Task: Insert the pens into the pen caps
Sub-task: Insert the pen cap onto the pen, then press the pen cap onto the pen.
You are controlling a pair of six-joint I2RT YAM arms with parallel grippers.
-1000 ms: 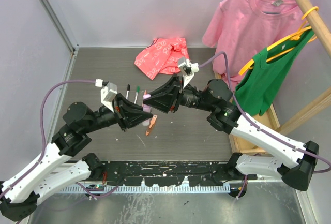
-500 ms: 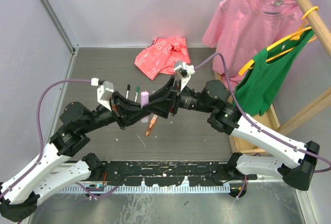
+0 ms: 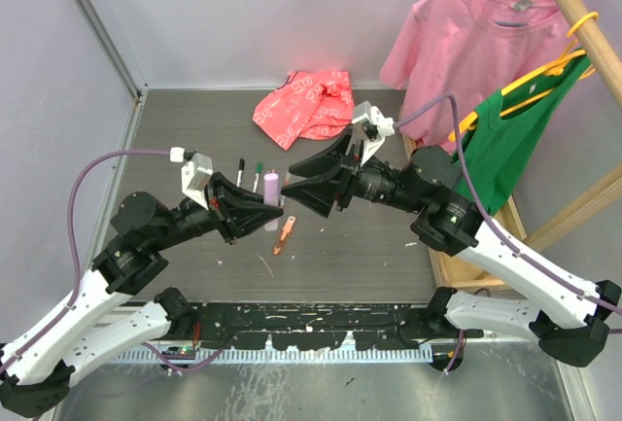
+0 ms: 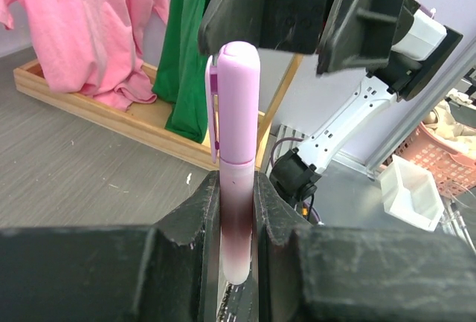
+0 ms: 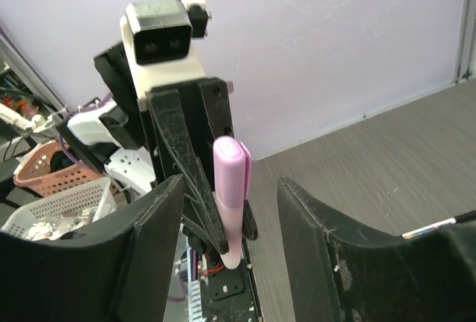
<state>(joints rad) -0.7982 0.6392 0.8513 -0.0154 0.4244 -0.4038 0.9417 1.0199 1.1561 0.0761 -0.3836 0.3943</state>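
L gripper (image 3: pixel 275 209) is clamped on the pink highlighter (image 4: pixel 236 181), low on its pale barrel; jaws tight on both sides. Highlighter stands upright w/ lilac-pink cap (image 4: pixel 236 99) on top, clip facing left in L wrist view. In top view it shows as a small pink stick (image 3: pixel 270 185) between the two grippers.

R gripper (image 3: pixel 292 191) is spread open, holding nothing. In R wrist view its fingers (image 5: pixel 152 233) sit either side of the highlighter (image 5: pixel 230 199) w/ clear gaps, not touching. In L wrist view the R fingers loom just above and behind the cap.

Both arms meet mid-table, so they hide part of the surface below. On the table (image 3: pixel 185 139): salmon-orange pen (image 3: pixel 284 236) just near-side of the grippers; two thin markers, one w/ black cap (image 3: pixel 240 170), one w/ green cap (image 3: pixel 258 174), just beyond L gripper. Small white scraps near the orange pen.

Further out: red patterned cloth (image 3: pixel 303 105) at far side of table; pink shirt (image 3: pixel 466 47) and green shirt (image 3: pixel 510 139) hang on a wooden rack at right.
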